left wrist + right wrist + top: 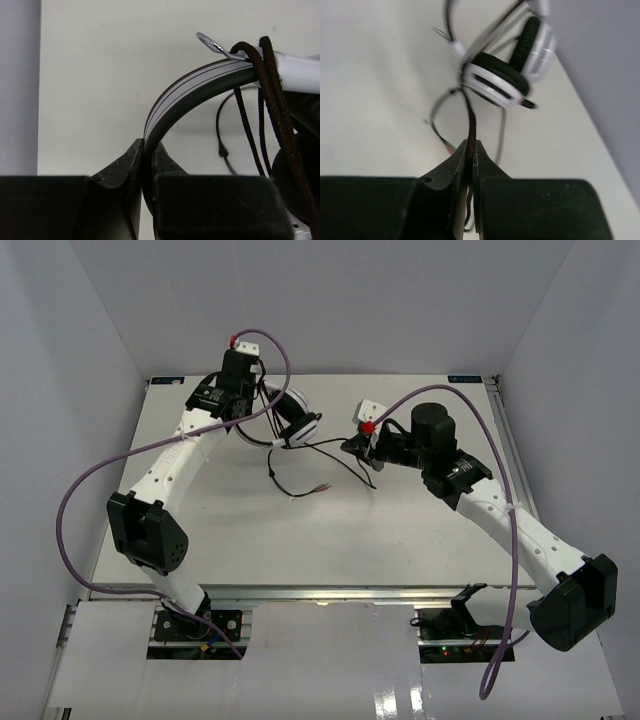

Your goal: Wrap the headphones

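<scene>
The headphones (297, 420) are near the far side of the tabletop (350, 540), between the two arms. The left fingers (147, 148) are squeezed tight on the white headband (175, 100), which curves up and off to the right. The thin black cable (272, 95) is looped over the headband a few times and hangs in front of the ear cup. The right fingers (471, 148) are pinched on the same cable, a little way from the black ear pads (502, 75). The rest of the cable lies in a loose curl on the tabletop. A thick purple robot cable (68, 520) loops off each arm. White walls (40, 360) stand around the tabletop
</scene>
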`<action>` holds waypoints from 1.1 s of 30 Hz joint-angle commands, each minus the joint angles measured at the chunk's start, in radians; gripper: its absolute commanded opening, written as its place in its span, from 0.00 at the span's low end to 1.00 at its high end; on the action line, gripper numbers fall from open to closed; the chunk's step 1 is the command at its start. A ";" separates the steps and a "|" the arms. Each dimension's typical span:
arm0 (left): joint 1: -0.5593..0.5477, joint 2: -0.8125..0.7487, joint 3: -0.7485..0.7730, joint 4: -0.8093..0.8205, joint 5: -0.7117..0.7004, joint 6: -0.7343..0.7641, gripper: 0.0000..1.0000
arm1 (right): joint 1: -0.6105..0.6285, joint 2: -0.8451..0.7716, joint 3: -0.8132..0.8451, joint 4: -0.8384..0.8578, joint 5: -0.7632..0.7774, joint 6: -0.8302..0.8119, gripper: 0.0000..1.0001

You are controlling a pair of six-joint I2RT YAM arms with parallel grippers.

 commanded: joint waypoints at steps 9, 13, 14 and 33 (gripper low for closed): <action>-0.131 0.004 -0.156 -0.063 0.559 0.161 0.00 | 0.090 0.111 0.003 0.295 0.748 -0.800 0.08; -0.188 -0.034 -0.200 -0.078 0.809 0.202 0.00 | 0.084 0.154 -0.006 0.419 0.760 -0.734 0.08; -0.206 -0.047 -0.209 -0.081 0.881 0.207 0.00 | 0.078 0.165 -0.002 0.436 0.756 -0.688 0.08; -0.209 -0.208 -0.017 0.187 1.258 -0.102 0.00 | -0.289 0.306 -0.135 0.736 -0.821 0.573 0.31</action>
